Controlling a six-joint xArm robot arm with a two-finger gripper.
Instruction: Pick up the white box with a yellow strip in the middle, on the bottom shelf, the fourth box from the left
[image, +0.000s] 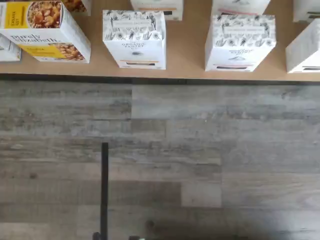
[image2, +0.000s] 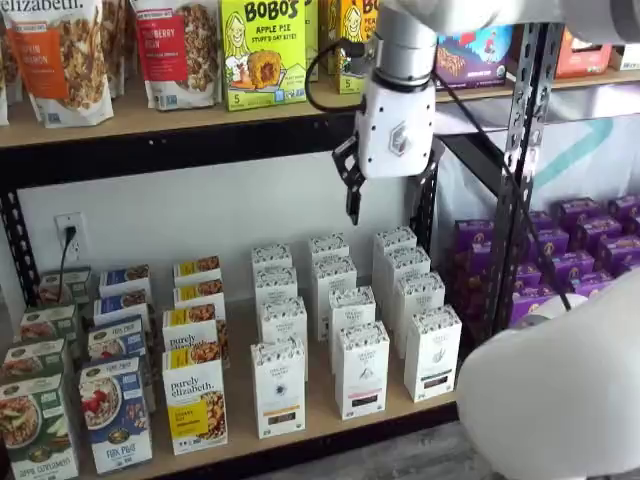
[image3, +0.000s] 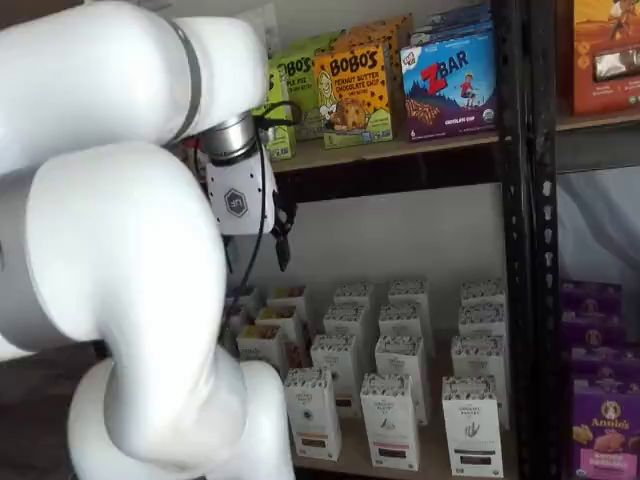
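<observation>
The white box with a yellow strip (image2: 278, 400) stands at the front of the bottom shelf, right of a purely elizabeth box (image2: 196, 407). It also shows in the wrist view (image: 134, 40), with a similar pink-strip box (image: 240, 42) beside it. In a shelf view it is the leftmost white front box (image3: 313, 412). My gripper (image2: 352, 188) hangs well above the white boxes, below the upper shelf board. Its black fingers are seen spread wide open in a shelf view. Nothing is in them.
Rows of similar white boxes (image2: 345, 300) fill the shelf behind and right of the target. Colourful cereal boxes (image2: 115, 420) stand to the left. A black upright post (image2: 520, 170) and purple boxes (image2: 580, 250) are at the right. The wood-look floor (image: 160, 160) lies before the shelf edge.
</observation>
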